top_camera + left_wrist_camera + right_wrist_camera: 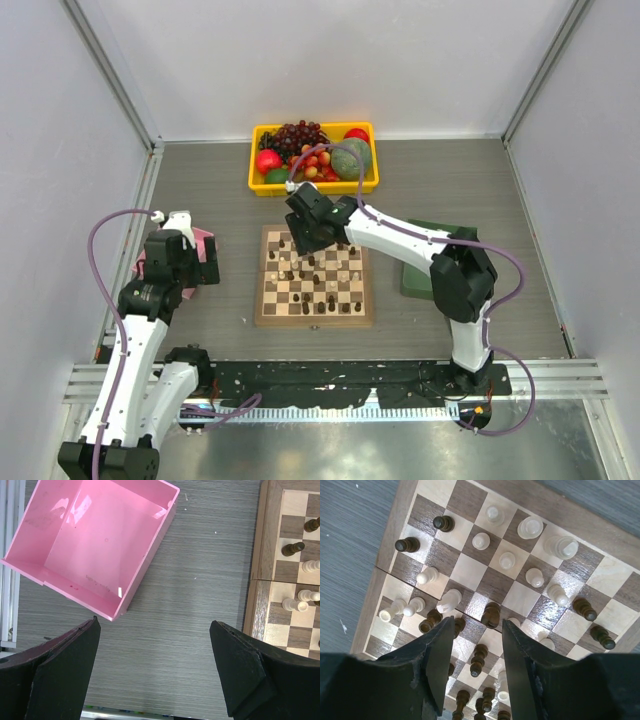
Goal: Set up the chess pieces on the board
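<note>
The board [268, 312] lies in the middle of the table, and several cream-white and dark brown chess pieces [316, 278] stand scattered over its squares. My right gripper [303, 238] hovers over the board's far part. In the right wrist view its fingers [440, 655] stand apart, open around nothing, and a dark piece [479, 659] stands on the board [400, 525] below the gap. A white piece [391, 611] stands upright near the board's edge. My left gripper [155, 625] is wide open over bare table, left of the board [260, 555].
A pink tray [145, 565] sits empty just beyond the left gripper. At the back stands a yellow bin [255, 165] of fruit. A dark green tray [412, 280] lies right of the board, partly under the right arm.
</note>
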Robot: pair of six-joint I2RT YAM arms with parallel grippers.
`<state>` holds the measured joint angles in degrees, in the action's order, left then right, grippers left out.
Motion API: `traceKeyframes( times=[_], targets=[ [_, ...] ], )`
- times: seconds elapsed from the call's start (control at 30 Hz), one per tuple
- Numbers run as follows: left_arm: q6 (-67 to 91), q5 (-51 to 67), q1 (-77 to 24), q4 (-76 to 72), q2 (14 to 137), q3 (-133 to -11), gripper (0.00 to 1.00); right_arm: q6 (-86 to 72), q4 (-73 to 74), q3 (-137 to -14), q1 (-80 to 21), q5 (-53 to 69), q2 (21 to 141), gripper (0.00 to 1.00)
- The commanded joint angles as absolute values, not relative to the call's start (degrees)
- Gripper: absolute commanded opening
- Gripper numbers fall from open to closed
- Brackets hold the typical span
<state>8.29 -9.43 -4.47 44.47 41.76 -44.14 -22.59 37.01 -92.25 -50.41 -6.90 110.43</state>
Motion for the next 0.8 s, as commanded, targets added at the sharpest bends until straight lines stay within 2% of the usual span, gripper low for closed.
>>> traceKeyframes(
  times=[0.0, 0.4, 0.77],
  targets=[
    [7.6, -9.8, -4.2, 43.6, 41.5, -46.2, 0.99, -22.1, 36.7, -92.2, -50.8, -7.4, 111.4, 0.49],
    [7.6, -9.8, -4.3, 43.6, 41.7, -46.3, 0.99, -21.6, 36.7, -91.6, -50.6, -7.2, 110.6, 0.49],
    [7.6, -9.8, -4.2, 43.6, 41.6, -46.2, 0.99, -21.7, 35.3, -87.3, -52.1, -5.8, 102.0, 0.50]
  ],
)
